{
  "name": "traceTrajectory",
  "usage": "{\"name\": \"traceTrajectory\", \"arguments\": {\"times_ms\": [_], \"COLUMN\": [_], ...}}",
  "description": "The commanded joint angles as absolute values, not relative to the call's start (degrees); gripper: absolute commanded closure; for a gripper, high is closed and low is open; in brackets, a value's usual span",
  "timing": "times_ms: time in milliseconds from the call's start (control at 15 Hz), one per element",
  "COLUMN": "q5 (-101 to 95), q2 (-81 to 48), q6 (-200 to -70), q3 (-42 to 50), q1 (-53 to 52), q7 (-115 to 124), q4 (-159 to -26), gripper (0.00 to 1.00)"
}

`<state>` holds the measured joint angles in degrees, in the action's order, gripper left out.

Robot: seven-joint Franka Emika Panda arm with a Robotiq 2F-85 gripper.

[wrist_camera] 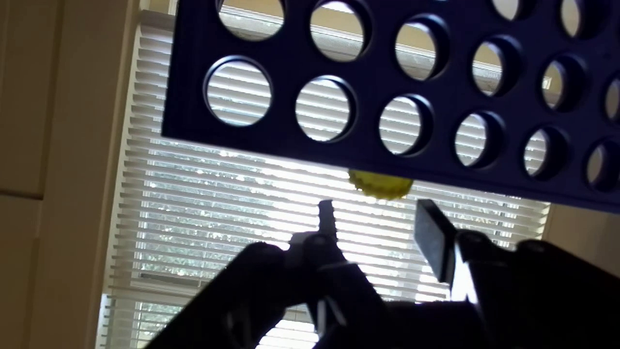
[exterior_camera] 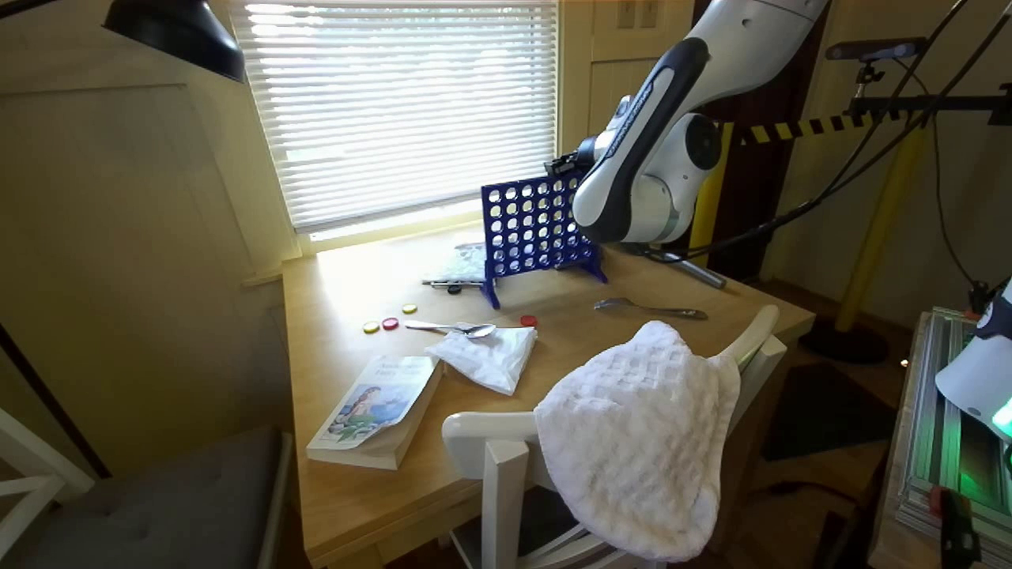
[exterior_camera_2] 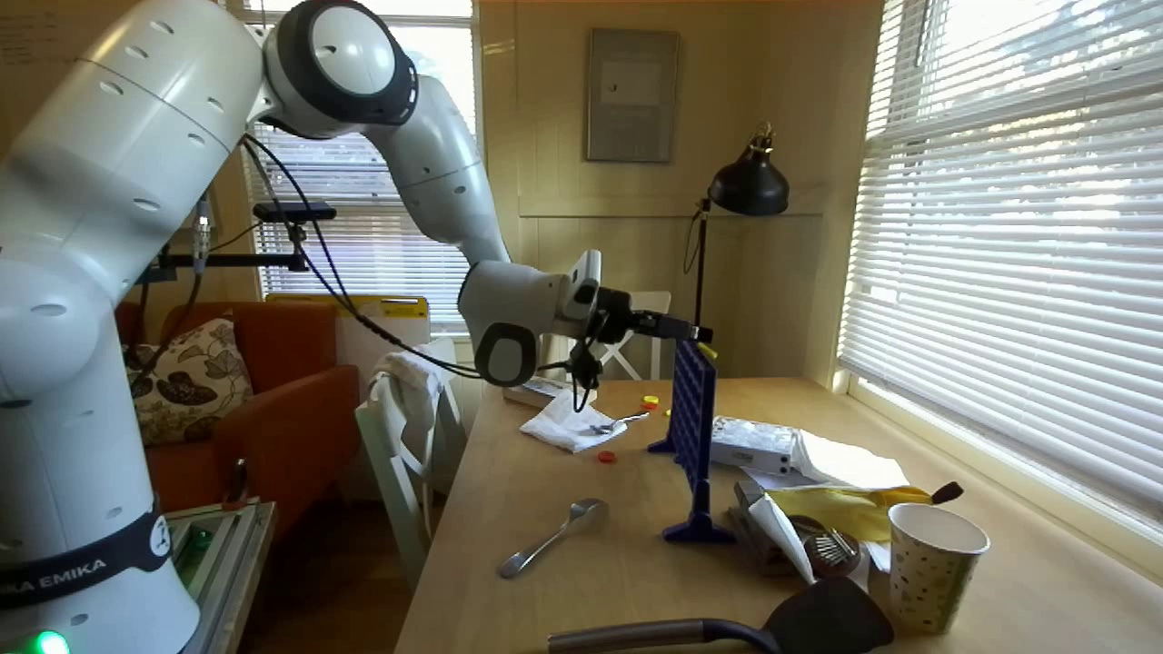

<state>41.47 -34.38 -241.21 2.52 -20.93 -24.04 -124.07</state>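
Pale wood makes the tabletop [exterior_camera: 356,276]; the arm [exterior_camera_2: 436,173] hangs over it. In an exterior view the rack [exterior_camera: 536,226] stands upright on the far side, a book [exterior_camera: 375,403] near left. In the wrist view the jaws stand apart, holding nothing, beside the rack's top edge; a yellow disc [wrist_camera: 380,185] juts there, in line with their gap. Lettering [exterior_camera_2: 54,581] reads "KA EMIKA" low on the arm; the book's title is too blurred.

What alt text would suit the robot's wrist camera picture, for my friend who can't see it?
A robot's dark, open gripper points toward, but does not hold, a yellow disc poking out past the edge of a blue game board with round holes. Bright white window blinds show behind them.
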Motion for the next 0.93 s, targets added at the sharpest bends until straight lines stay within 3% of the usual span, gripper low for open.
{"name": "traceTrajectory", "arguments": {"times_ms": [0, 200, 867], "q5": [39.7, 39.3, 41.8], "q2": [-34.8, -34.7, -34.3], "q6": [-241.4, -241.2, -241.2], "q3": [1.7, 1.5, 1.6], "q1": [-20.2, -20.2, -20.8], "q7": [-24.8, -24.7, -28.8], "q4": [-123.3, -123.4, -124.1], "gripper": [0.21, 0.01, 0.0]}}
